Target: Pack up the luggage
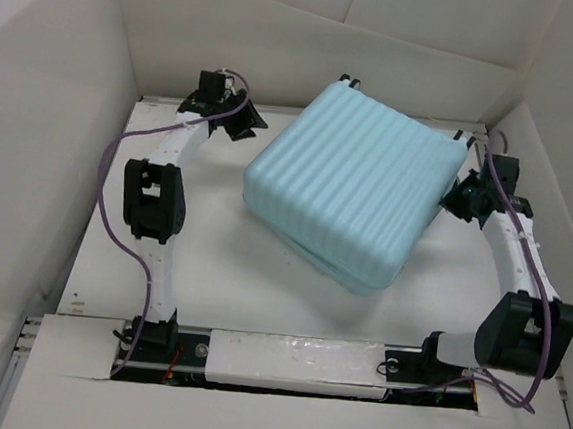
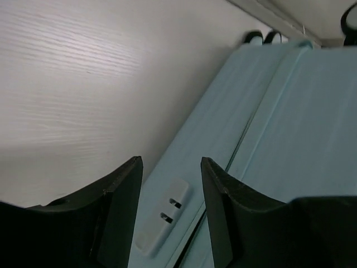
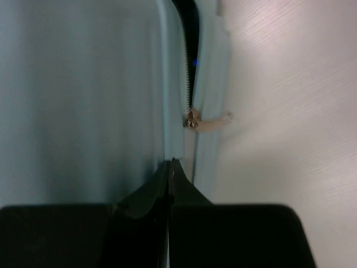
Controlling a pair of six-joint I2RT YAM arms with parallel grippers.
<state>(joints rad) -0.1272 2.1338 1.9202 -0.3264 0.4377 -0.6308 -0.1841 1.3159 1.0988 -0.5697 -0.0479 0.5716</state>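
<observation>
The small light-blue ribbed hard-shell suitcase point(image 1: 350, 180) lies flat on the white desk point(image 1: 211, 268), right of centre and towards the far wall. Its upper shell is down over the lower one but sits a touch skewed. So by the look of it the job now is the zip.

The right tool point(image 3: 170, 163) is at the case's right-hand edge, jaws pinched fully together with nothing between them. Its tip is just short of the small metal zip slider point(image 3: 191, 119). Above the slider the seam gapes dark, so that stretch looks unzipped. The pale pull tab point(image 3: 215, 121) sticks out sideways over the desk, free of the tool.

To do this well, the right tool needs to part its jaws and come in square on that tab, not the slider body. It should bite near the tab's root, then draw along the seam line rather than away from the shell, or the case will likely slide.

The left tool point(image 2: 171, 162) is at the far-left side of the case, jaws parted to a middling width and empty. A pale slotted plate point(image 2: 164, 215) on the shell wall lies beyond them. That arm would do best bracing the shell and pressing the two halves together so the teeth meet.
</observation>
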